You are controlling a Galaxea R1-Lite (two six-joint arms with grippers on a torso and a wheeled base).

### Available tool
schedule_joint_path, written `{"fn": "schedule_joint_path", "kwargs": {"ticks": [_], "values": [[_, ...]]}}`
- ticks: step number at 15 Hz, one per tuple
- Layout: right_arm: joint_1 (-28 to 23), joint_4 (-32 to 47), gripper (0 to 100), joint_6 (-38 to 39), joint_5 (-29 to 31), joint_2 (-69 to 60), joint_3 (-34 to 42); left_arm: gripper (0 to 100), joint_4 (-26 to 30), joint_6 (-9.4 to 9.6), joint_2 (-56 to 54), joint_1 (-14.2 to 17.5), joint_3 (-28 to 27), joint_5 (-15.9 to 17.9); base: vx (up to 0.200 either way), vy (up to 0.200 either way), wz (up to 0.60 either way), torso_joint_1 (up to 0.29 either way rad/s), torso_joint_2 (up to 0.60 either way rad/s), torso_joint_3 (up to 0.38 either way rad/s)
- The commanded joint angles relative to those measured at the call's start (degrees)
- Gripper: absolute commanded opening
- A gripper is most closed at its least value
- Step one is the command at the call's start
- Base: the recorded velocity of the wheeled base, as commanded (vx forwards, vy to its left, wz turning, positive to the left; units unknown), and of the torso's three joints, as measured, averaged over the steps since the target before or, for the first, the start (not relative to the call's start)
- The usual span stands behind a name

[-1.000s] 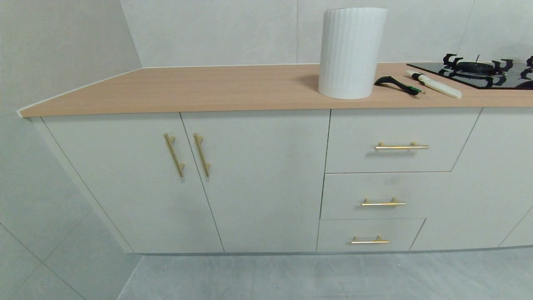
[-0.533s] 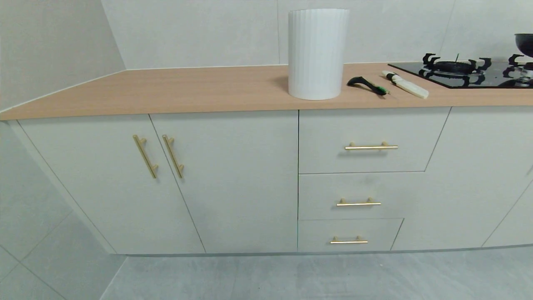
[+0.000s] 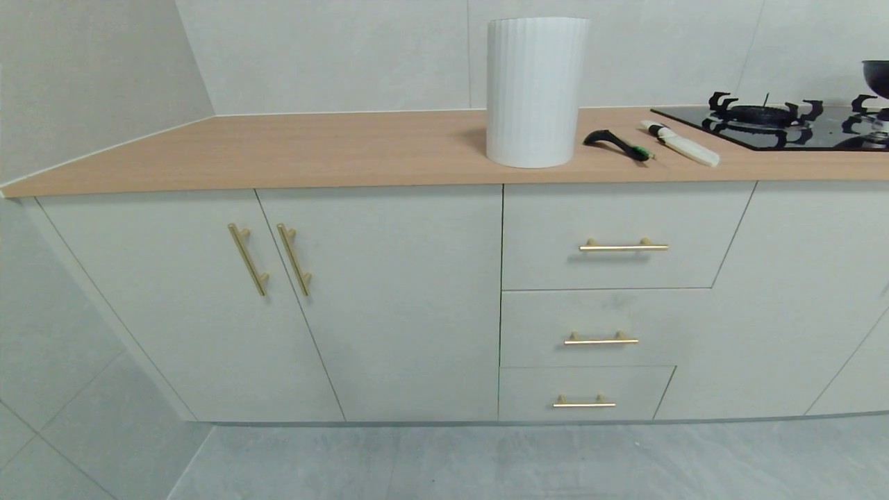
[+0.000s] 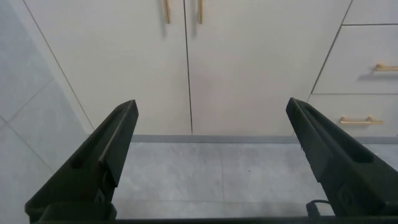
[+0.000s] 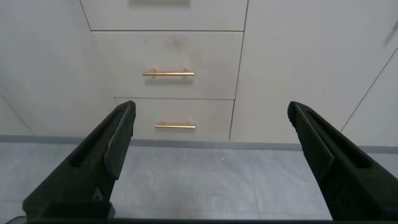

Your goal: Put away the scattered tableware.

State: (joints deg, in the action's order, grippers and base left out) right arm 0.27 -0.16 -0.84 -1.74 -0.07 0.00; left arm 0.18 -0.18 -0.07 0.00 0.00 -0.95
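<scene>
Both of the robot's hands hang low over the grey tiled floor (image 4: 205,174) in front of a kitchen cabinet. The left hand (image 4: 210,109) has its fingers spread wide apart with nothing between them and faces the seam of the double doors (image 4: 249,62). The right hand (image 5: 210,109) is likewise spread and empty, facing the two lower drawers (image 5: 168,62).

In the head view, the doors carry a pair of upright gold handles (image 3: 271,258), and at their 3 o'clock stands a stack of three shut drawers, each with a gold bar pull (image 3: 624,246). Above runs the wooden bench (image 3: 312,149).

A tall white ribbed canister (image 3: 535,90) stands upright near the bench's front edge, over the top drawer. At its 3 o'clock, just beside it, lies a black-handled tool with a green tip (image 3: 615,144). A white-sheathed knife (image 3: 684,144) lies flat near the tool, again at 3 o'clock and apart from it.

At the knife's 2 o'clock sits a black glass hob (image 3: 771,128) with pan supports, and a dark pot (image 3: 876,69) shows at the far right edge.
</scene>
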Motion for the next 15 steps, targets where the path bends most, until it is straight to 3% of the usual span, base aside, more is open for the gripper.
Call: {"fn": "schedule_joint_path", "kwargs": {"ticks": [1, 2, 15], "values": [[0.0, 0.0, 100, 0.0, 0.0, 0.1, 0.0, 100, 0.0, 0.01, 0.1, 0.0, 0.0, 0.0, 0.200, 0.000, 0.00, -0.002, 0.01, -0.002], [0.0, 0.0, 100, 0.0, 0.0, 0.1, 0.0, 100, 0.0, 0.01, 0.1, 0.0, 0.0, 0.0, 0.200, 0.000, 0.00, 0.012, 0.01, 0.002], [0.0, 0.0, 100, 0.0, 0.0, 0.1, 0.0, 100, 0.0, 0.09, 0.1, 0.0, 0.0, 0.0, 0.000, 0.000, 0.00, 0.000, 0.00, 0.000]]}}
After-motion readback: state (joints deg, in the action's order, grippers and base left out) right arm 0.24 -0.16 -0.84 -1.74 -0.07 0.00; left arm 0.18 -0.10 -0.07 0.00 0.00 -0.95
